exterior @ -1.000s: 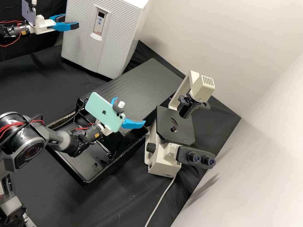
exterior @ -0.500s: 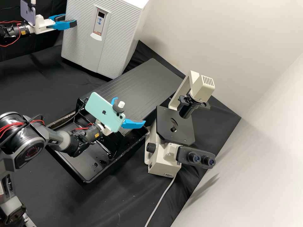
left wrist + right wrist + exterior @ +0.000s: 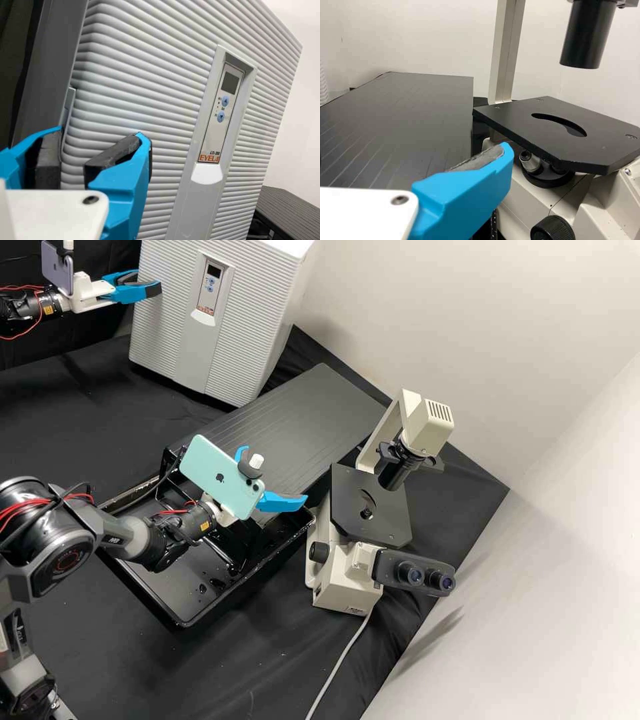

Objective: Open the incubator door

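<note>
**Left gripper waits at the side edge of the closed incubator door**

High view: the incubator stands at the far end of the bench, its ribbed door shut. The left gripper is beside the door's side edge, its two fingers apart. The right gripper hangs above the black tray, fingers also apart, near the microscope. It seems best kept parked there.

Left wrist view: the gap between the dark pads lines up with the door's edge, close to a narrow grey lip; whether either pad touches it I cannot tell. The step in hand looks to be hooking or pinching that lip. Get one pad well behind it before closing, then draw the door out along its swing rather than straight back, easing the wrist round with it. A shallow hold could slip off, and pressing on the front would only push the door shut.

Right wrist view: one blue finger shows near the microscope's stage, so any turn of this arm wants care.
</note>
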Robot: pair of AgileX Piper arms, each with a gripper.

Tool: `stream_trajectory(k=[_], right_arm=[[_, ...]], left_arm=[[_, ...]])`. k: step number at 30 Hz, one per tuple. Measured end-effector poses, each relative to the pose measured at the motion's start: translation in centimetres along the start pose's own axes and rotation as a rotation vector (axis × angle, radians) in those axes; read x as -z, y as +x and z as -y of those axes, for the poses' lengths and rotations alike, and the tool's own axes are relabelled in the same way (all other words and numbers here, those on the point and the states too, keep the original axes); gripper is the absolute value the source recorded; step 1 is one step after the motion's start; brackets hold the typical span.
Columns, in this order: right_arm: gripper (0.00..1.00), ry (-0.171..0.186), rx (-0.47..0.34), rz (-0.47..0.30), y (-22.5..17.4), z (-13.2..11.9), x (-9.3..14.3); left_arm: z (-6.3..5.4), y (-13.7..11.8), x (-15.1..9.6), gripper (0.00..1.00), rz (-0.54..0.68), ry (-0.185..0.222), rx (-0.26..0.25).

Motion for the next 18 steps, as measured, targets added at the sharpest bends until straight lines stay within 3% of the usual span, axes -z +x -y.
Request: stream_trajectory(k=[18], right_arm=[[1.0,0.0,0.0,0.0,0.0,0.0,0.0]], left_arm=[[0.08,-0.53,-0.26,0.0,0.002,-0.002,0.0]])
